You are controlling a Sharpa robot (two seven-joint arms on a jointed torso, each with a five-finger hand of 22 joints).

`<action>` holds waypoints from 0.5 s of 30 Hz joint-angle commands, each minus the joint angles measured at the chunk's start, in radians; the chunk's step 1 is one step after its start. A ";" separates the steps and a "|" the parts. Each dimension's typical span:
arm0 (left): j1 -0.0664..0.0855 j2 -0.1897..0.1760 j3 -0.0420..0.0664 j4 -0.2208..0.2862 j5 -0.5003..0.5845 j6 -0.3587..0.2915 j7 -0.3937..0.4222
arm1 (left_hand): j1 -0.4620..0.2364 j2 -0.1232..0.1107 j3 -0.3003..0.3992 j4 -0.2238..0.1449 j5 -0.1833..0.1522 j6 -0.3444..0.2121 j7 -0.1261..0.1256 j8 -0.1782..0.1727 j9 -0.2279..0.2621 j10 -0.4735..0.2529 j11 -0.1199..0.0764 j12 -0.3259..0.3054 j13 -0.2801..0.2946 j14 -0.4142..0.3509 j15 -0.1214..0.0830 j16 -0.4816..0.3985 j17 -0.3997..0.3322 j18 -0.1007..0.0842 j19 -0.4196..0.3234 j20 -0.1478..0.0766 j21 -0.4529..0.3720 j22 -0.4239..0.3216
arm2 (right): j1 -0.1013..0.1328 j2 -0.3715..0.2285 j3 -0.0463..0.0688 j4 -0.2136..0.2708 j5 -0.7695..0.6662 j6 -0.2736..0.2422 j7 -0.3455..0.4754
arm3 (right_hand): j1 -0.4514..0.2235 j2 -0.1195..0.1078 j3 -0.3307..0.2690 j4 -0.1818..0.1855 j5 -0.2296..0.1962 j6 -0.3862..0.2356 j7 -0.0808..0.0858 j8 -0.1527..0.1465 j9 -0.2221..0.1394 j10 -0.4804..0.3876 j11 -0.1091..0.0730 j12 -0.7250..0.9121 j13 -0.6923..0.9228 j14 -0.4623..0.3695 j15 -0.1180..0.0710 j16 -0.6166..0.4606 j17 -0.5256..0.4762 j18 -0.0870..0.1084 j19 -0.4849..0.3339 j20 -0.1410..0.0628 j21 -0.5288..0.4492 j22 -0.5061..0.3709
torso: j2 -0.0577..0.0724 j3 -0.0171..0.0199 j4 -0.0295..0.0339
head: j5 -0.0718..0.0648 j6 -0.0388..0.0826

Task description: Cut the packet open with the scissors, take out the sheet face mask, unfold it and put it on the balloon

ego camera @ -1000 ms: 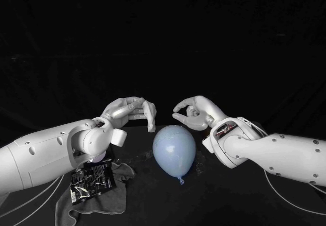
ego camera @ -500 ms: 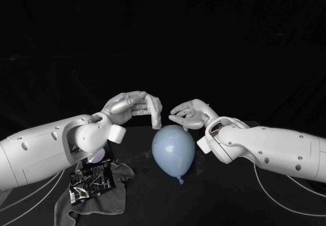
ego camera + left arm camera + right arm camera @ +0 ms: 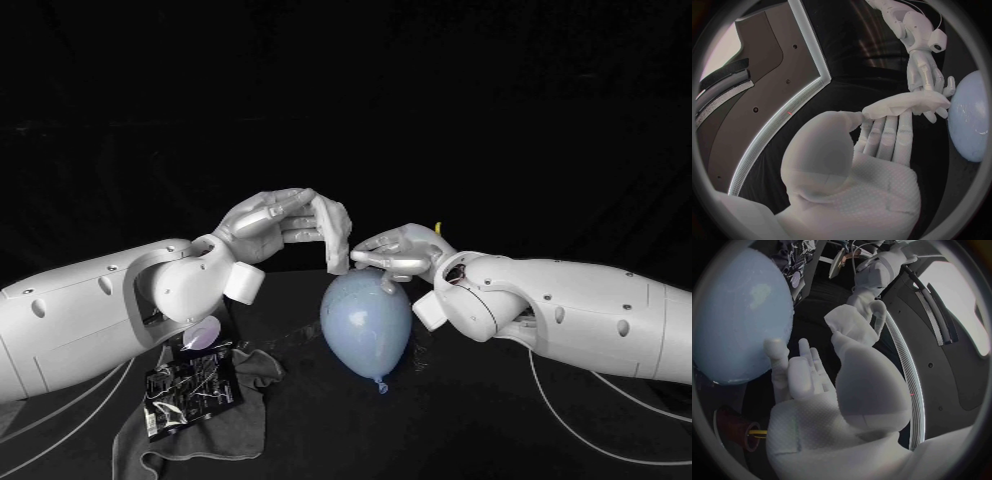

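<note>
Pale blue balloon (image 3: 368, 322), one, with two silver hands at its top.
Right hand (image 3: 392, 254) reaches over it toward the left hand, holding nothing; left hand (image 3: 286, 225) perhaps pinches, I cannot tell; one packet (image 3: 188, 385) lies on grey cloth (image 3: 216, 432).

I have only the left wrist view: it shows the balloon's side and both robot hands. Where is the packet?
Observer: The packet lies on a grey cloth, beside the left arm.
Operator: Which way does the balloon point?
Observer: The balloon has its knot at the end nearer the robot.
Operator: Anything by the right robot hand?
Observer: A red thing with a yellow part, close to the balloon; what it is, I cannot tell.
</note>
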 commanded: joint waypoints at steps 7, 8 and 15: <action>0.004 0.001 0.002 0.003 0.009 0.030 0.003 | 0.007 0.004 0.007 -0.005 0.004 0.004 0.059 0.007 0.014 0.006 -0.001 -0.006 -0.001 0.002 -0.002 -0.001 0.000 0.017 0.008 -0.002 0.006 0.001 | 0.000 -0.027 0.000 0.004 0.238 0.273 0.078 | -0.006 0.023 -0.045 0.014 -0.002 0.001 0.008 -0.009 -0.002 -0.008 -0.002 -0.002 -0.033 -0.024 0.001 -0.003 -0.018 0.002 -0.020 -0.001 -0.009 -0.001 | 0.000 -0.0007 0.0002 | -0.001 0.000; 0.004 0.001 0.002 0.003 0.009 0.030 0.002 | 0.007 0.004 0.007 -0.005 0.004 0.004 0.059 0.007 0.014 0.006 -0.001 -0.006 -0.001 0.002 -0.002 -0.001 0.000 0.017 0.009 -0.003 0.006 0.001 | 0.000 -0.028 0.000 0.004 0.248 0.286 0.083 | -0.008 0.024 -0.050 0.016 -0.002 0.001 0.008 -0.010 -0.002 -0.009 -0.002 -0.002 -0.037 -0.026 0.001 -0.003 -0.020 0.003 -0.023 -0.001 -0.011 -0.001 | 0.000 -0.0002 -0.0001 | -0.001 0.000; 0.004 0.002 0.002 0.005 0.008 0.028 0.002 | 0.007 0.004 0.007 -0.006 0.004 0.004 0.059 0.007 0.014 0.006 -0.001 -0.006 -0.001 0.002 -0.002 -0.002 0.000 0.017 0.009 -0.003 0.006 0.001 | 0.000 -0.020 0.000 -0.006 0.285 0.369 0.100 | -0.016 0.048 -0.110 0.040 -0.003 -0.012 0.002 -0.025 -0.006 -0.035 -0.002 -0.007 -0.085 -0.056 0.003 -0.008 -0.050 0.008 -0.060 0.002 -0.043 -0.008 | 0.000 -0.0005 0.0005 | -0.004 0.001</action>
